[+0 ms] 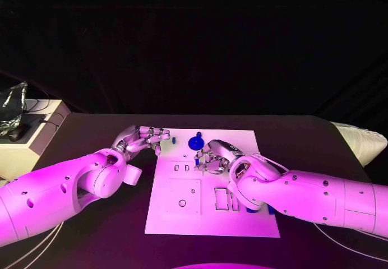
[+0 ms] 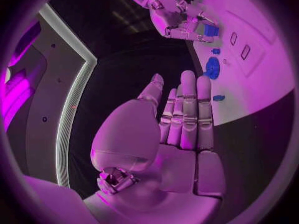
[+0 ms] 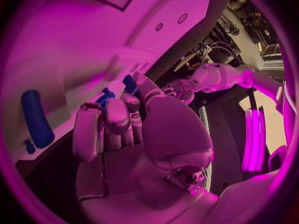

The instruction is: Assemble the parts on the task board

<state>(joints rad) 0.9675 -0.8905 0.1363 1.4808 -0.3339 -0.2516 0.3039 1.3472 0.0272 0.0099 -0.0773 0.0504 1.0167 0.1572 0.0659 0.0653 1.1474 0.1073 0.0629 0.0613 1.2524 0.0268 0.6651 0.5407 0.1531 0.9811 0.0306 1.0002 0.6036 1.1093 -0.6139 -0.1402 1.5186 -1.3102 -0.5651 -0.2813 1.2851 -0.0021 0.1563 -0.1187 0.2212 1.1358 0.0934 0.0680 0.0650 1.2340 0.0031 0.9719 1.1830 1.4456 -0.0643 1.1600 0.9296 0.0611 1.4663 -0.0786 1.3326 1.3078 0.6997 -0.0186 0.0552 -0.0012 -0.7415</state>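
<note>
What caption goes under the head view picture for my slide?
Right hand holds a small blue part over the white board; left hand hovers open at the board's far left edge.

A white cabinet point(image 1: 28, 140) stands beside the black table point(image 1: 97, 134).

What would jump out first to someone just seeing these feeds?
The two silver hands meeting over the far half of the white task board: the right hand pinches a small blue part, and the left hand hovers open at the board's far-left corner. A round blue part lies between them.
</note>
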